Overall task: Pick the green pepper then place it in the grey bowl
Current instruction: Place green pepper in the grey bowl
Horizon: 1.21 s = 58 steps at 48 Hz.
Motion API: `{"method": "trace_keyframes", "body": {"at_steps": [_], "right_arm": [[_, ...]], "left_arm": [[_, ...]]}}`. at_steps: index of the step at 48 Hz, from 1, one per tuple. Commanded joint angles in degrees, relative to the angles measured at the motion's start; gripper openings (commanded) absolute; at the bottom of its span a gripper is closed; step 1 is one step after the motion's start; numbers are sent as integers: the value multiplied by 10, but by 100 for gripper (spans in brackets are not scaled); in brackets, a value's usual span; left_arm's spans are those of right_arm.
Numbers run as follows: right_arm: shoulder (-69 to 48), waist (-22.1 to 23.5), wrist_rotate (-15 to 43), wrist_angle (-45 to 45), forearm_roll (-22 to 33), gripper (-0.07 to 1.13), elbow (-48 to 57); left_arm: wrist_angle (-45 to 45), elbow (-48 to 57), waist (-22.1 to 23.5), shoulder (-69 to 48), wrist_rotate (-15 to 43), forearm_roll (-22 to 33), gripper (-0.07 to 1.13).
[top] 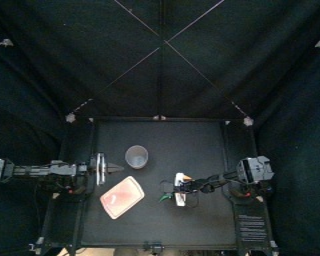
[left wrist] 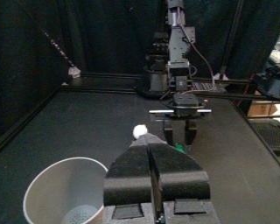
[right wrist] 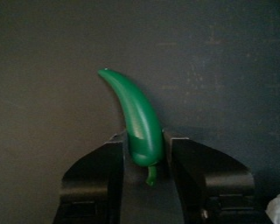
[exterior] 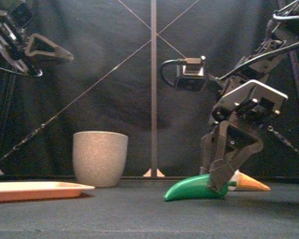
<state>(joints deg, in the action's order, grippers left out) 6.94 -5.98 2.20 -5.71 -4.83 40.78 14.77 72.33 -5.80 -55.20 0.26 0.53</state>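
The green pepper (exterior: pixel 190 189) lies on the table right of centre, curved, its tip pointing left. My right gripper (exterior: pixel 222 177) comes down on its stem end. In the right wrist view the two jaws press both sides of the pepper (right wrist: pixel 136 118), with the right gripper (right wrist: pixel 145 140) shut on it. The tall grey speckled cup (exterior: pixel 100 159) stands upright to the left and further back, also seen in the top view as the grey cup (top: pixel 136 154). My left gripper (left wrist: pixel 154 147) rests shut and raised at the left, near the cup (left wrist: pixel 63 191).
A flat pink tray (exterior: pixel 34 189) lies at the front left, also seen from above as the tray (top: pixel 121 197). An orange toy (exterior: pixel 250 182) lies just right of the pepper. A small pale toy (left wrist: pixel 140 133) sits beside the right gripper.
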Motion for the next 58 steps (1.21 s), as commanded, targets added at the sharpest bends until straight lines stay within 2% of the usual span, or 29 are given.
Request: {"method": "trace_keyframes", "body": {"at_steps": [1,16,22,32,38,48,58], "right_arm": [[-10,2,0,2,0,63,-13],[-41,12,-4,-12,25,62,-76],[-54,39,-3,-13,70,62,-119],[-43,111,-3,-9,165,61,-192],[-21,146,-2,-5,200,61,-234],[34,182,-3,-5,217,61,-301],[76,187,-1,-12,214,61,-337]], "left_arm": [[3,-6,2,3,0,-2,11],[3,-6,3,3,0,0,11],[3,-7,3,2,-4,0,11],[3,-6,3,2,-4,18,11],[2,-4,6,2,-4,23,11],[2,2,9,3,-4,23,11],[1,4,9,3,-3,23,11]]}}
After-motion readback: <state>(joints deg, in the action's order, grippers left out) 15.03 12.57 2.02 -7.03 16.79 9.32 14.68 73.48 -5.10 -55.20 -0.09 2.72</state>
